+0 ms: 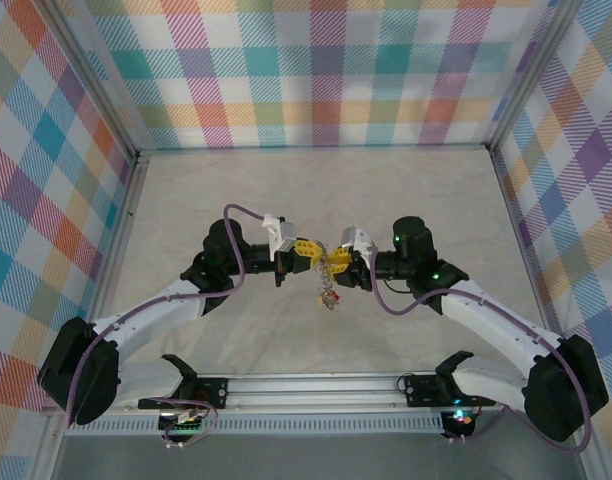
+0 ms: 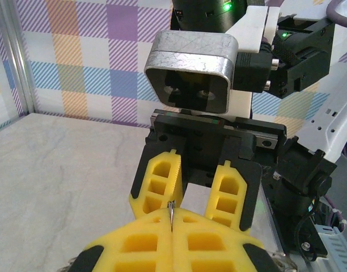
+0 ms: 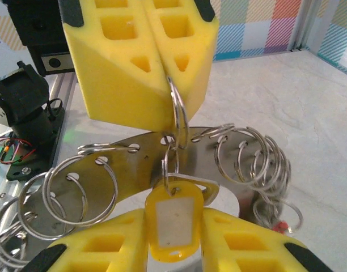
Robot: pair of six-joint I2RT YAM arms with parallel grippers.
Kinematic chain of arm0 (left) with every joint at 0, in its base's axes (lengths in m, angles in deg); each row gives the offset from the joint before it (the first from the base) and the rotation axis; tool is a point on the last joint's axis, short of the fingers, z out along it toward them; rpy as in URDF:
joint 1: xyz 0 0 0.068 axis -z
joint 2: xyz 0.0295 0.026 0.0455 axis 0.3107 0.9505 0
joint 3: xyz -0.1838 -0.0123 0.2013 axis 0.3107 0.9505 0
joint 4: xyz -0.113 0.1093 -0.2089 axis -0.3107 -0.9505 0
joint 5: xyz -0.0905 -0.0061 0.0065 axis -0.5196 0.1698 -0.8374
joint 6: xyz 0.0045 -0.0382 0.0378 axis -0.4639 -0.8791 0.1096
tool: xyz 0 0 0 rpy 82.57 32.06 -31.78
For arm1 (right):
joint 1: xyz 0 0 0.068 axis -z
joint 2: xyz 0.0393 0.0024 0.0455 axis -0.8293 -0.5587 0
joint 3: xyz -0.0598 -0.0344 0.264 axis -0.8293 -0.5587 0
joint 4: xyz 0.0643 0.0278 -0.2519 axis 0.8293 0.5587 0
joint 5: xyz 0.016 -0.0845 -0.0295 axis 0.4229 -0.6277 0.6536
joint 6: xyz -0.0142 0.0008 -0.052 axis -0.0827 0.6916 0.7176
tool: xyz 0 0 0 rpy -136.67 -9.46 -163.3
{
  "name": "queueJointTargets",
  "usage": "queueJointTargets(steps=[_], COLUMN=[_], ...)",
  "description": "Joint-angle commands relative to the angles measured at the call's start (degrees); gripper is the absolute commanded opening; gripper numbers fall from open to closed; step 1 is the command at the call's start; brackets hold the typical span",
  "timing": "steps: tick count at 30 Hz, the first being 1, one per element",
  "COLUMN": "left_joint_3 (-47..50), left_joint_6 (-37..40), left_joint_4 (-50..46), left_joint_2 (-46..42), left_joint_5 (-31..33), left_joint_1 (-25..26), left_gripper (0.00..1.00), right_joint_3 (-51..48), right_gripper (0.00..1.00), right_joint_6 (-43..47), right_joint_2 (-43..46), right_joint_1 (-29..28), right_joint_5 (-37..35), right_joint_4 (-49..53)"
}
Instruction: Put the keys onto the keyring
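Both arms meet above the table's middle. My left gripper (image 1: 316,255) (image 2: 171,218) (image 3: 165,110) is shut on a thin split ring (image 3: 178,107) that passes through a hole in the keyring (image 3: 128,164), a flat grey metal hoop hung with several wire rings (image 3: 247,158). From that ring hang a yellow tag (image 3: 172,226) and a silvery key (image 3: 212,187). My right gripper (image 1: 338,262) (image 3: 173,218) (image 2: 195,187) faces the left one, its yellow fingers (image 3: 105,249) parted on either side of the tag. Keys (image 1: 331,288) dangle below both grippers.
Beige table (image 1: 316,190) enclosed by plaid walls (image 1: 316,70). A metal rail (image 1: 306,385) with the arm bases runs along the near edge. The right arm's camera housing (image 2: 190,71) looms close in front of the left wrist.
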Motion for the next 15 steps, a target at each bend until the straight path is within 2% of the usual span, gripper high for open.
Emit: queueJointTargets(steps=[1, 4, 10, 15], left_joint_3=[-2.17, -2.52, -3.05, -4.53], left_joint_6=[-1.06, -1.07, -0.52, 2.92], left_joint_4=[4.69, 4.99, 4.78, -1.00], left_joint_2=[-0.41, 0.15, 0.55, 0.03], left_joint_5=[-0.66, -1.34, -3.18, -5.05], left_joint_1=[0.44, 0.42, 0.43, 0.23], left_gripper=[0.00, 0.00, 0.00, 0.00], right_joint_3=[0.60, 0.17, -0.28, -0.14], right_gripper=[0.26, 0.26, 0.31, 0.34], right_joint_6=[0.33, 0.05, -0.43, 0.96], right_joint_2=[-0.76, -0.89, -1.39, -0.51], right_joint_1=[-0.75, -1.17, -1.12, -1.04], right_joint_5=[0.85, 1.19, 3.13, 2.45], right_joint_4=[-3.10, -4.16, -5.32, -3.12])
